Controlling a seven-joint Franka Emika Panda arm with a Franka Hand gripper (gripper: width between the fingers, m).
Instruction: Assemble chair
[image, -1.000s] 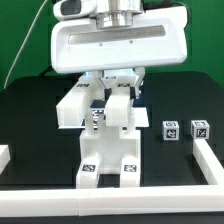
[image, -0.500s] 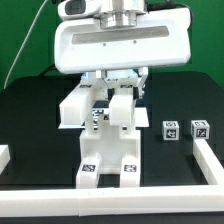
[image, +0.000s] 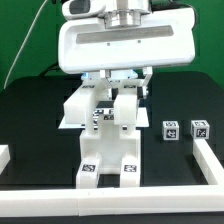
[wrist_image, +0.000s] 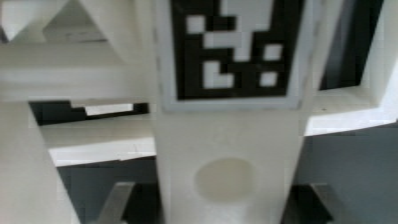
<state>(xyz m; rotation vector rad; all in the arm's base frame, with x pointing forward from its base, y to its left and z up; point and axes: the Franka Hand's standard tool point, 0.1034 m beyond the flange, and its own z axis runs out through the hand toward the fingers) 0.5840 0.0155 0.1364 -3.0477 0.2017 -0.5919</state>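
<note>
- Two white border rails (image: 205, 160) flank your near table (image: 40, 190), one at each edge of the exterior view.
- Between them the chair (image: 105, 160) stands mid-table, with bare black surface on both sides.
- Two small tagged blocks (image: 171, 131) sit near the exterior view's right rail, apart from the chair.
- Farther back, your gripper (image: 122, 98) is clenched on the chair's roughly level tagged post (wrist_image: 222, 150), fingers against both flanks.

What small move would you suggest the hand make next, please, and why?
Probably a gentle press straight down. The hand is shut on a roughly level white plastic post with a black-and-white tag, right against the chunky white slab-and-leg chair assembly. Whether the post is fully seated cannot be seen, so pressing before releasing seems safest.
</note>
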